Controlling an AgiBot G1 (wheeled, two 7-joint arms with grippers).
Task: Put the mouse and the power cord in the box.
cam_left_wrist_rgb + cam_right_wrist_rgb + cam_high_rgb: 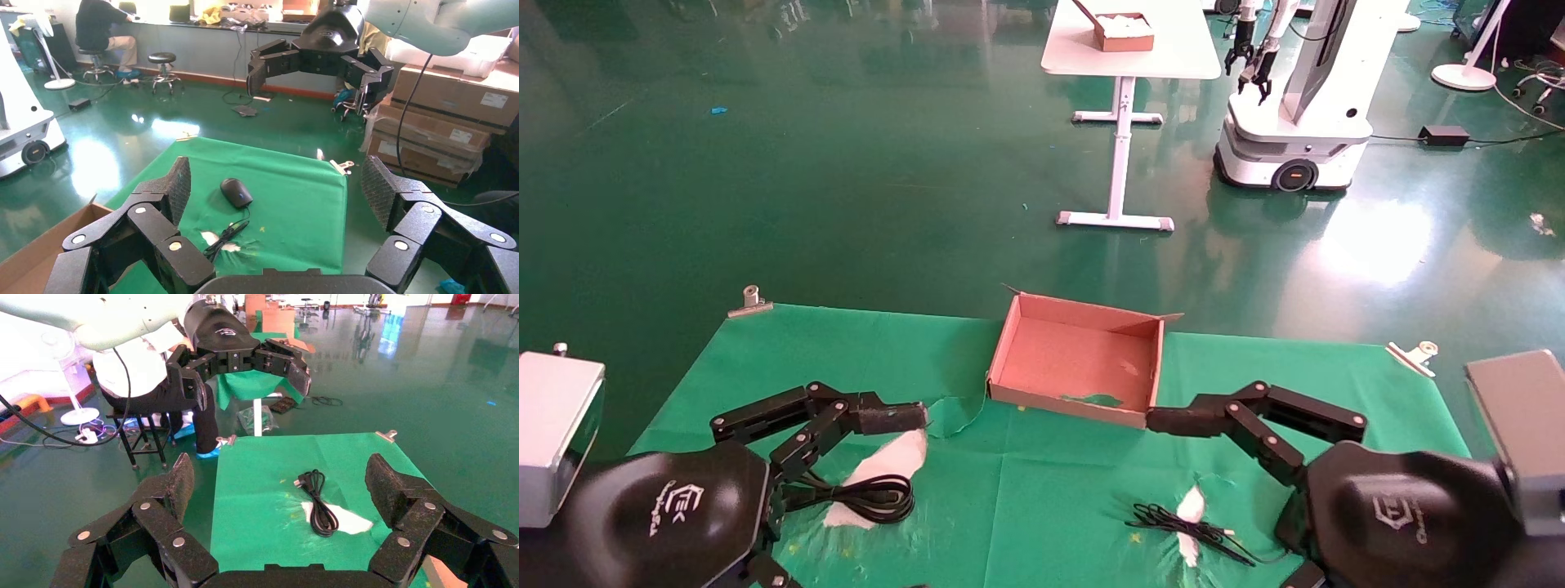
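Note:
The reddish-brown box [1009, 347] sits empty at the far middle of the green cloth. The power cord [872, 498] [318, 499] lies coiled on a white patch at the near left. My left gripper [903, 418] [278, 184] is open beside the cord, its fingertips towards the box's left corner. The mouse [236, 192] rests on the cloth at the right, with its thin wire [1181, 527] [223, 236] bunched beside it. In the head view the mouse itself is hidden under my right arm. My right gripper [1164, 420] [281, 484] is open and empty at the box's near right corner.
Metal clips [750, 300] [1414, 355] pin the cloth's far corners. On the floor beyond stand a white table [1128, 57] carrying a brown box with white filling [1124, 33] and another robot [1295, 106]. Stacked cardboard cartons [440, 122] stand off the table's right side.

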